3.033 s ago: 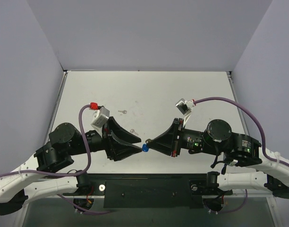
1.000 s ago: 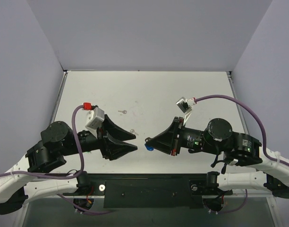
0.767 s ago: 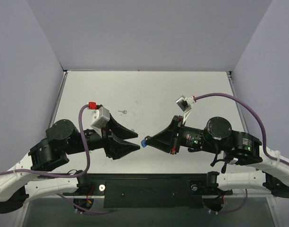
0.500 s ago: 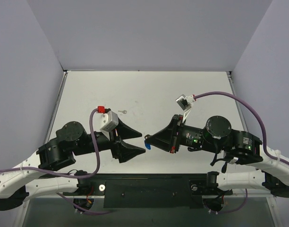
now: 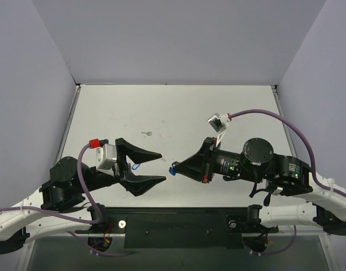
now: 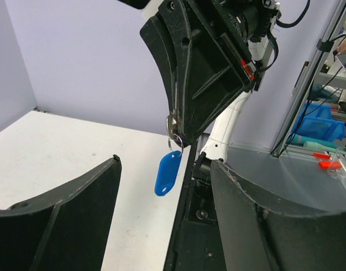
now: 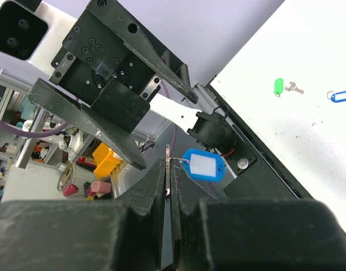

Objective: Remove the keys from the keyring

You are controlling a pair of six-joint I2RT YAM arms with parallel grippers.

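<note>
While the right gripper [image 5: 176, 167] is clamped shut on the keyring [image 6: 174, 142], the blue tag [image 6: 168, 172] hangs from it, long axis downward, just right of the left gripper [image 5: 162, 167], whose jaws stand wide apart, facing it

Same build both sides. Left arm [image 5: 68, 180] and right arm [image 5: 263, 161]: black round joints, white lower links [image 5: 17, 217]. Left gripper [image 5: 162, 167] and right gripper [image 5: 177, 166]: black, long wedge fingers, ribbed flanks, socket-head screws [image 7: 84, 40] in the mount block. Grey-white camera box [image 5: 109, 155] on each wrist, with a purple cable [image 5: 258, 110] out of each. Red plug [image 5: 94, 142] on the left one. Green LEDs [image 5: 232, 166] on the right forearm. Black base plate [image 5: 178, 226], two silver bolts.
</note>
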